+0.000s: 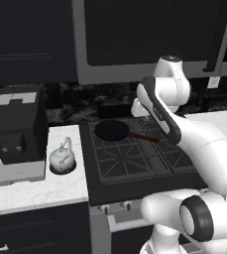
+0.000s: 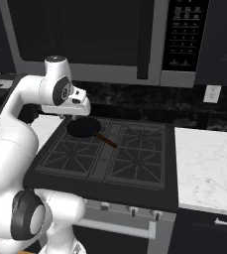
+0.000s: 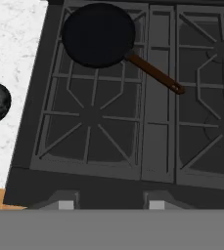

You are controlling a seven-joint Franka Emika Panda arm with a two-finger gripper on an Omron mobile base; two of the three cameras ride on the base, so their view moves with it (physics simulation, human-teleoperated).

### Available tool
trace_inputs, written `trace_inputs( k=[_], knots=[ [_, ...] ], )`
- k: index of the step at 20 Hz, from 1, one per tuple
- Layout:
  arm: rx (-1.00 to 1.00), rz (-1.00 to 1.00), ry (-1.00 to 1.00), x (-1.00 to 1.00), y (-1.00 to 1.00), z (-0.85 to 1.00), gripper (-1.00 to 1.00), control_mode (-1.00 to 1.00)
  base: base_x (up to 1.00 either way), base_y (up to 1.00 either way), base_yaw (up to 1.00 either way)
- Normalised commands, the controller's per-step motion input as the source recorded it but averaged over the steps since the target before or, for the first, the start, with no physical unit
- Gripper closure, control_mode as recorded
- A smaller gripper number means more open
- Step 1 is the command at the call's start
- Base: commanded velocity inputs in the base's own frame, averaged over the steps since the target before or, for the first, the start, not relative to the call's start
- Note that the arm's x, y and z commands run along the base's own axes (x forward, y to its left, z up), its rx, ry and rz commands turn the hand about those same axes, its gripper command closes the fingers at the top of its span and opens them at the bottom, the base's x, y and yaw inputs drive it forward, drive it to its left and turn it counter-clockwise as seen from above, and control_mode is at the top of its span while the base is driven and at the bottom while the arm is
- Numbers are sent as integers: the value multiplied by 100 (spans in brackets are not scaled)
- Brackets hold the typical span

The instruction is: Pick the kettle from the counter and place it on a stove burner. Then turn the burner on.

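- Here, the small squat silvery-white kettle with a thin arched wire handle sits upright on the white marble-look counter with faint grey veins, left of the stove and just beside the big black boxy coffee machine.
- The kettle's short spout cannot be made out in the left base view, so which way it points cannot be told; its wire handle arches over the top, leaning a little toward the stove.
- In the hand view only a rounded grey sliver of the kettle shows, cut off by the frame's left edge.
- The white arm with dark joints reaches over the black stove top, and the gripper shows below the wrist in the right base view; both fingertips show at the bottom of the hand view, spread wide apart, so the jaws are open.
- Nothing is seen held.
- The near-left black square cast-iron grate burner with prongs toward a centre ring lies bare under the hand camera.
- A round black pan with a brown handle rests on the rear-left grate, its handle running toward the stove's middle.
- The two grey things at the bottom edge of the hand view are the gripper's own fingers.
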Motion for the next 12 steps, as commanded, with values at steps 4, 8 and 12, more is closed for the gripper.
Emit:
trace_inputs(
  k=[4, 8, 12],
  knots=[
    [0, 0, 0, -15, 1, -8, -100, -100, 0, 0, 0],
    [0, 0, 0, -28, 21, -21, -100, -100, 0, 0, 0],
    [0, 0, 0, -11, 31, -23, -100, -100, 0, 0, 0]
  ],
)
